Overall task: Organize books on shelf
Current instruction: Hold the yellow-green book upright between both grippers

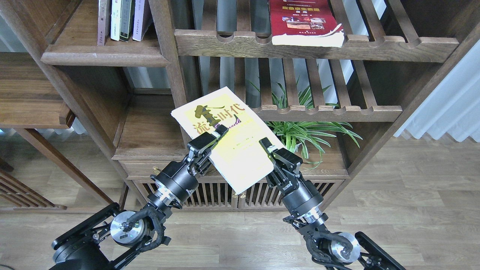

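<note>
A yellow-green book (pixel 228 138) with white edges and dark Chinese characters hangs tilted in front of the bookcase, held from both sides. My left gripper (pixel 216 135) is shut on its left edge, and my right gripper (pixel 267 149) is shut on its right edge. A red book (pixel 304 21) with small photos lies flat on the upper slatted rack. The solid dark-brown shelf (pixel 105 58) with a rounded front edge is at the upper left, above and left of the held book.
Several thin books (pixel 122 18) stand upright on the solid shelf. A lower solid compartment (pixel 148 131) sits just left of the held book. A green plant (pixel 307 129) stands behind my right gripper, under the lower slatted rack (pixel 330 112).
</note>
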`<act>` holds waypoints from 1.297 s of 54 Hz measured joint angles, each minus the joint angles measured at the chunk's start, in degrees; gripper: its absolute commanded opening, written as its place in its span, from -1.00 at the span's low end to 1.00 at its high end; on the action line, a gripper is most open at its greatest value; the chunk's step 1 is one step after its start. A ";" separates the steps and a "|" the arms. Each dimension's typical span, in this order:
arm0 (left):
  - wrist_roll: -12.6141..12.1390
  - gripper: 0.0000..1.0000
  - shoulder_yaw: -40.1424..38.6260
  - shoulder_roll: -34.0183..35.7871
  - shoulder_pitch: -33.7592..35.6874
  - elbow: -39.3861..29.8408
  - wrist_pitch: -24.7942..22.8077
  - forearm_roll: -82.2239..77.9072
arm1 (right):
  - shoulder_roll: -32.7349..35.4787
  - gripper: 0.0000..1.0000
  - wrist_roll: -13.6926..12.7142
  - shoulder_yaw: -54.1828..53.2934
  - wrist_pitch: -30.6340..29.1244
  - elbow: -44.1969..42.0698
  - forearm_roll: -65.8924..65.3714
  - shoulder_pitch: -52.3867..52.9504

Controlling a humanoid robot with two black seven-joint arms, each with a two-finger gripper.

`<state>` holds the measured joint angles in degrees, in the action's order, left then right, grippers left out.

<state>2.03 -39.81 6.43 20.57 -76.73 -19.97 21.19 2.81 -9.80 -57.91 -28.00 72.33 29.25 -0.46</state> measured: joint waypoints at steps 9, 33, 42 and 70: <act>0.04 -0.79 0.01 0.29 0.00 0.00 0.01 0.00 | 0.00 -0.91 -0.02 0.00 0.00 0.00 -0.01 0.34; 0.10 -0.80 0.45 0.54 -0.17 0.00 0.03 0.00 | 0.16 -0.85 0.01 0.00 0.00 0.00 -0.01 0.38; 0.10 -0.80 0.45 0.54 -0.24 0.00 0.10 0.00 | 0.15 -0.72 0.01 -0.02 0.00 0.00 0.00 0.38; 0.07 -0.80 0.36 0.60 -0.61 0.09 0.12 -0.03 | 0.24 0.19 0.04 -0.09 0.00 0.00 -0.02 0.47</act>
<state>2.10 -39.46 7.03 19.95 -76.65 -19.86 21.16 3.05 -9.75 -58.01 -28.00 72.33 29.23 0.00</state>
